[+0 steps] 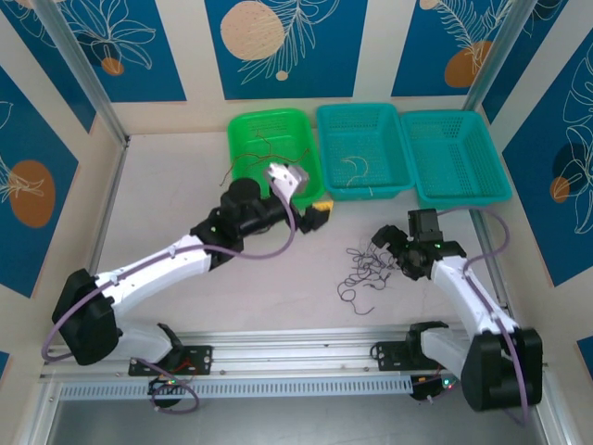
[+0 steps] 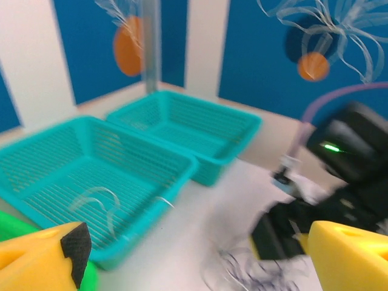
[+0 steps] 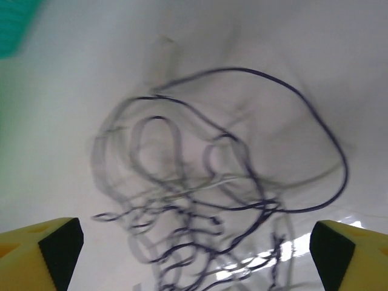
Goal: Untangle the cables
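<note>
Status: main tangle of cables (image 1: 366,271) is seen on the desk (image 1: 278,297), centre-right, just in front of the right end effector (image 1: 382,239). Strands are mostly dark purple-black and looped thru each other; a pale one is threaded thru the middle per right wrist cam. Right end effector fingers are held apart, straddling the pile from above, nothing clamped. Pos looks chosen so a single loop can be picked off; judged as pre-grasp.

Left end effector (image 2: 194,260) is held by the near right corner of the green basket (image 1: 246,130). Its fingers (image 2: 36,260) are spread wide, nothing btw them. Judged as a drop-off spot, since the baskets appear to be used as sort bins by colour. A few thin wires are seen in the green basket, and a whitish wire (image 1: 352,167) in the middle teal basket (image 1: 326,176). Right teal basket (image 1: 496,181) is set alongside as a 3rd bin.

Progress est.: partly done, bulk of the dark strands not yet separated.

Risk: strands look springy and interlocked, so several could be lifted w/ one pick. An outer loop should be taken, low and slow.
</note>
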